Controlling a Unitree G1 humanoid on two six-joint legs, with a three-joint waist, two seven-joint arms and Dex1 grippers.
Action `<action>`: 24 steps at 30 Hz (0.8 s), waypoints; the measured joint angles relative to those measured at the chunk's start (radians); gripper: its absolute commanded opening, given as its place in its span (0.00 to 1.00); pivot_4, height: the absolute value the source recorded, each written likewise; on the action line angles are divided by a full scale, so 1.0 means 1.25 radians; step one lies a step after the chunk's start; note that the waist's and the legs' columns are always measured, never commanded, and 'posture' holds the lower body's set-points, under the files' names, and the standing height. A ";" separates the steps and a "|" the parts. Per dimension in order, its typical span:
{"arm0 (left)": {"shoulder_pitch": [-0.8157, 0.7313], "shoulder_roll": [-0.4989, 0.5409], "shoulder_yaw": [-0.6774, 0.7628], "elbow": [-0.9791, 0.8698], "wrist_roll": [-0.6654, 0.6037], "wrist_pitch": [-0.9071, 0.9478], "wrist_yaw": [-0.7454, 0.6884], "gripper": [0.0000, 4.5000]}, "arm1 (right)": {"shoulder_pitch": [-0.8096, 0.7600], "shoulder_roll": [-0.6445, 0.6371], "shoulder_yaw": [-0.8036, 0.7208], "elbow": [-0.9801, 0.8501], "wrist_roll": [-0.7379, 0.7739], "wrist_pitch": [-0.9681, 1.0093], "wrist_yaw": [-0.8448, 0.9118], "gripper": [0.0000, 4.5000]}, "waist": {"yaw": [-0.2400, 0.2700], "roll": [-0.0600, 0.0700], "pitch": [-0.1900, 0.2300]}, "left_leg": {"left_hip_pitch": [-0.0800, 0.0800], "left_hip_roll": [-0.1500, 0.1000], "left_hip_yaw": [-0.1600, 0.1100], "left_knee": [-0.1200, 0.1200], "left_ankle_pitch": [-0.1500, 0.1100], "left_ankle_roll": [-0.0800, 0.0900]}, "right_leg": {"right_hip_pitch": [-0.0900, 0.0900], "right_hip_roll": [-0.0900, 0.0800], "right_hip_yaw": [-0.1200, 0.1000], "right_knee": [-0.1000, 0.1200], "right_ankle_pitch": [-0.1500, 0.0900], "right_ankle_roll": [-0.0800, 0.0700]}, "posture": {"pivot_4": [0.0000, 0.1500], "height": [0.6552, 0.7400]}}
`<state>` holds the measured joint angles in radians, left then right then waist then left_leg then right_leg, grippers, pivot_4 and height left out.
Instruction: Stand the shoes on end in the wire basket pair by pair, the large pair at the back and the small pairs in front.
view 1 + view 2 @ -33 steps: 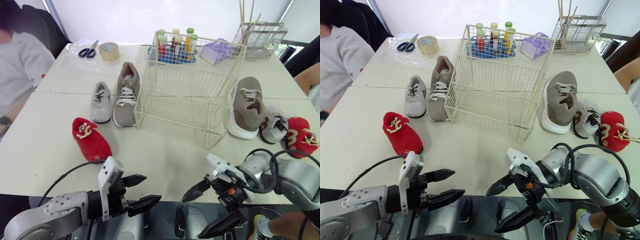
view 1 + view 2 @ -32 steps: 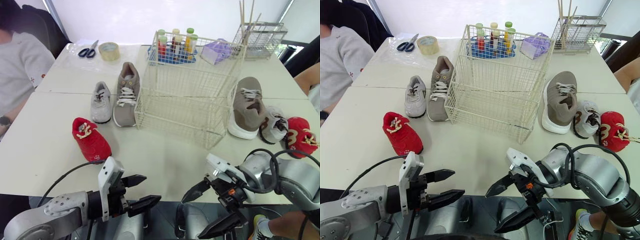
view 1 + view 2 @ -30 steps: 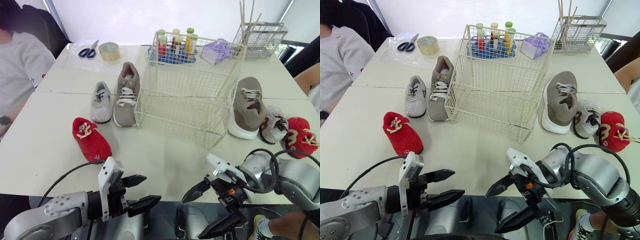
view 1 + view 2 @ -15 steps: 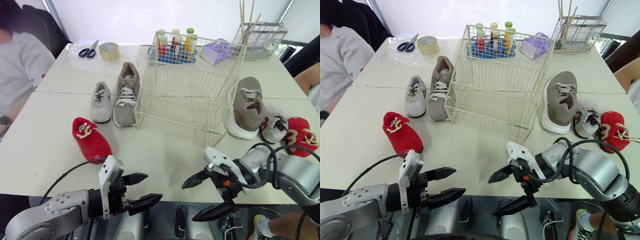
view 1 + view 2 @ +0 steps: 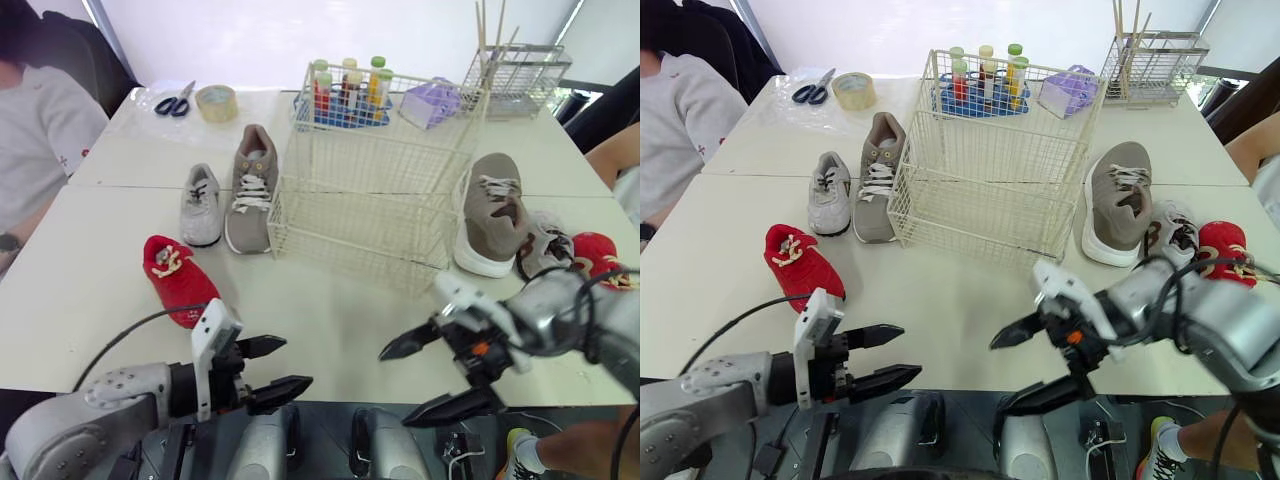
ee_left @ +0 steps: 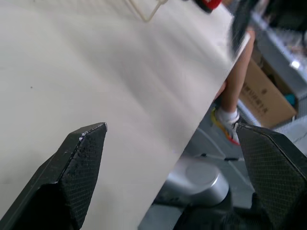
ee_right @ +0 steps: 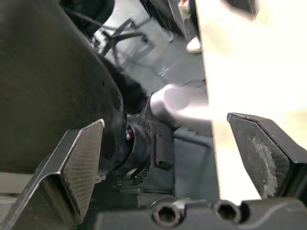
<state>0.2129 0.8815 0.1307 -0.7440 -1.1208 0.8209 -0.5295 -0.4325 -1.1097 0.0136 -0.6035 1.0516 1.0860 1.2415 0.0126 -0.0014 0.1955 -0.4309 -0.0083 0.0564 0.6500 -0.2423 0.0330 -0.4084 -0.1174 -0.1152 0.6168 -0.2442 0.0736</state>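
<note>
**Starting with the large pair**

The empty wire basket [image 5: 375, 215] sits on the tabletop [image 5: 330, 300], with the left taupe sneaker [image 5: 252, 190] at its 9 o'clock and the right taupe sneaker [image 5: 492, 213] at 3. Left claw [image 5: 292, 363] and right claw [image 5: 396, 388] hang wide open and empty at 6. Gripping the heels looks best.

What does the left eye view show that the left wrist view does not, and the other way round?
The left eye view gives the layout: the whole cream wire basket, with a large taupe lace-up shoe, a small grey shoe and a small red shoe to its left, plus black-handled scissors and a roll of tape behind. The left wrist view adds a brown cardboard box on the floor past the table edge. Both share the pale table top, a basket corner and the left gripper, jaws open.
</note>
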 measured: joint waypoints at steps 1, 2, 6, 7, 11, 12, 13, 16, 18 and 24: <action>-0.012 0.030 0.033 0.012 -0.009 0.006 -0.017 0.99 | -0.056 -0.009 -0.021 0.015 0.056 0.029 0.000 1.00 | 0.000 0.000 0.000 | 0.000 0.000 0.000 0.000 0.000 0.000 | -0.001 0.000 0.000 0.000 0.000 0.000 | 1.00 0.97; -0.022 0.050 0.062 0.019 -0.018 0.009 -0.028 0.99 | -0.100 -0.012 -0.037 0.029 0.089 0.046 -0.001 1.00 | 0.000 0.001 0.000 | 0.000 0.000 0.000 0.000 0.000 0.000 | -0.002 0.000 0.000 0.000 0.000 0.000 | 1.00 0.97; -0.102 0.153 0.204 0.057 -0.111 0.044 -0.092 0.99 | -0.326 -0.002 -0.033 0.145 0.097 0.070 -0.013 1.00 | 0.000 0.001 0.001 | 0.000 0.000 0.000 -0.001 0.000 0.000 | -0.004 0.000 0.000 -0.002 0.000 0.000 | 1.00 0.97; -0.134 0.188 0.246 0.069 -0.148 0.056 -0.106 0.99 | -0.378 0.000 0.004 0.173 0.037 0.040 -0.008 1.00 | 0.000 0.000 0.001 | -0.001 0.000 0.000 -0.001 0.000 0.000 | -0.004 0.000 0.000 -0.002 0.000 0.000 | 1.00 0.97; -0.214 0.255 0.328 0.068 -0.248 0.073 -0.119 0.99 | -0.436 0.001 0.177 0.240 -0.225 -0.128 0.054 1.00 | -0.001 0.001 0.001 | -0.004 -0.001 0.004 -0.001 0.000 0.001 | -0.007 -0.001 0.002 -0.002 0.001 0.003 | 1.00 0.97; -0.218 0.260 0.331 0.058 -0.261 0.075 -0.112 0.99 | -0.442 0.002 0.213 0.261 -0.279 -0.164 0.073 1.00 | -0.002 0.001 0.001 | -0.007 -0.002 0.006 0.000 0.003 0.000 | -0.007 -0.001 0.003 0.000 0.003 0.006 | 1.00 0.97; -0.220 0.263 0.331 0.047 -0.270 0.076 -0.105 0.99 | -0.445 0.004 0.240 0.279 -0.322 -0.191 0.088 1.00 | -0.002 0.001 0.001 | -0.010 -0.002 0.006 0.001 0.003 0.000 | -0.012 -0.001 0.003 0.002 0.004 0.009 | 1.00 0.97; -0.226 0.263 0.331 0.019 -0.307 0.081 -0.065 0.99 | -0.455 0.025 0.292 0.316 -0.411 -0.248 0.129 1.00 | -0.003 0.000 0.001 | -0.011 -0.001 0.008 0.002 0.004 -0.001 | -0.014 0.000 0.004 0.004 0.005 0.010 | 1.00 0.97; -0.230 0.262 0.331 -0.001 -0.330 0.078 -0.034 0.99 | -0.456 0.036 0.314 0.333 -0.461 -0.277 0.148 1.00 | -0.003 0.000 0.001 | -0.011 0.000 0.009 0.002 0.004 -0.001 | -0.014 0.000 0.004 0.005 0.005 0.010 | 1.00 0.97; -0.190 0.222 0.329 -0.046 -0.342 0.065 0.029 0.99 | -0.414 0.052 0.354 0.339 -0.576 -0.312 0.161 1.00 | -0.001 0.000 0.001 | -0.009 0.000 0.010 0.004 0.004 -0.002 | -0.014 0.001 0.005 0.010 0.005 0.009 | 1.00 0.97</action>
<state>-0.0244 1.1590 0.5419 -0.8015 -1.5480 0.9020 -0.4937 -0.9494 -1.0447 0.4556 -0.1796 0.3320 0.6964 1.4424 0.0119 -0.0012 0.1964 -0.4423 -0.0087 0.0687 0.6555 -0.2370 0.0308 -0.4256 -0.1165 -0.1092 0.6288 -0.2384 0.0854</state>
